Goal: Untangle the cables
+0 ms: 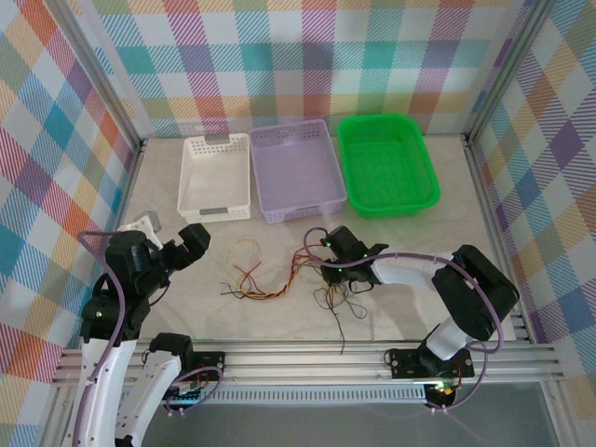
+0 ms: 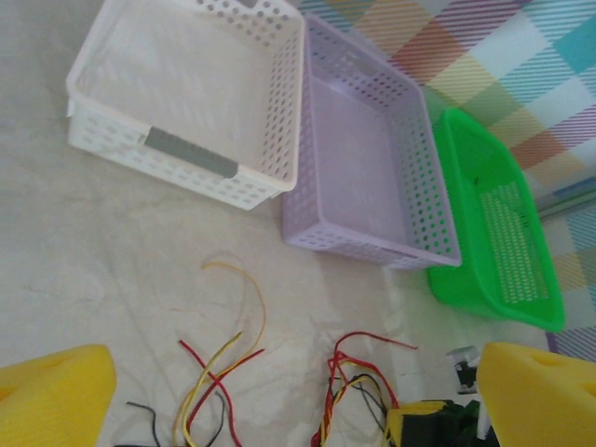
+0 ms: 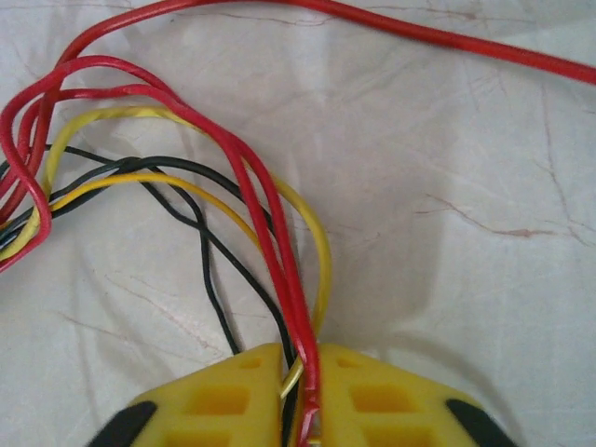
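Note:
The cables point(image 1: 265, 291) lie tangled mid-table: thin red, yellow and black wires running left to right. My right gripper point(image 1: 331, 262) sits at their right end. In the right wrist view it point(image 3: 299, 380) is shut on a bunch of red cables point(image 3: 272, 244), a yellow cable point(image 3: 319, 244) and a black cable point(image 3: 207, 276). My left gripper point(image 1: 173, 244) hangs left of the tangle, open and holding nothing. In its own view its yellow fingers point(image 2: 48, 396) stand wide apart over the loose ends point(image 2: 220, 368). The pinched bunch point(image 2: 358, 371) meets the right gripper point(image 2: 430, 424) there.
At the back stand three baskets side by side: a white basket point(image 1: 216, 177), a purple basket point(image 1: 298, 173) and a green basket point(image 1: 387, 166). Dark wire ends point(image 1: 340, 307) trail toward the front rail point(image 1: 298, 356). Plaid walls close in the table on three sides.

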Tool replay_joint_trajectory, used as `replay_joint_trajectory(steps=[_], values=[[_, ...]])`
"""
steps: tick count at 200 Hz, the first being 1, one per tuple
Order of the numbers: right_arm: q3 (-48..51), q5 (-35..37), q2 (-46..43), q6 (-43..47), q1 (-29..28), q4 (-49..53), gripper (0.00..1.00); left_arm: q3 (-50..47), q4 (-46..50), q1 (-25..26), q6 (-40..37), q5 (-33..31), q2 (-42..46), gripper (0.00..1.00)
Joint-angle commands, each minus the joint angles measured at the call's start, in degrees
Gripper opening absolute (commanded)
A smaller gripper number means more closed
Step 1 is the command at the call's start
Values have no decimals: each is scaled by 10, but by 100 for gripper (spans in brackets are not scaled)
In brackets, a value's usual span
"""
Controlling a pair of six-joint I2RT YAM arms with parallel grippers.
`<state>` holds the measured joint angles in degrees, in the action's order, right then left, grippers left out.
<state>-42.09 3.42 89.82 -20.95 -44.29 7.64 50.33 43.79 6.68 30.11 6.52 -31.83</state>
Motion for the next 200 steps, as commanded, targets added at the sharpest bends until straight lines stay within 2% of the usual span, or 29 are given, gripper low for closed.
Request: replay_joint_trajectory(steps=[1,21,95,124,172,200], values=[[7,-21,-32,8,-4,2,8,1,41,5,-9,-25,9,100],[9,-24,-58,9,-4,10,0,3,52,5,-4,-40,10,100],[6,-42,-168,-3,-5,52,0,2,16,5,38,-13,-3,100],[-2,-68,-211,-11,-6,61,0,-23,-51,5,87,27,-24,100],[-15,-157,-262,-10,-12,44,0,-53,-181,7,155,81,-68,100],[-23,-201,-289,-15,-12,16,0,-71,-262,35,188,124,-113,100]])
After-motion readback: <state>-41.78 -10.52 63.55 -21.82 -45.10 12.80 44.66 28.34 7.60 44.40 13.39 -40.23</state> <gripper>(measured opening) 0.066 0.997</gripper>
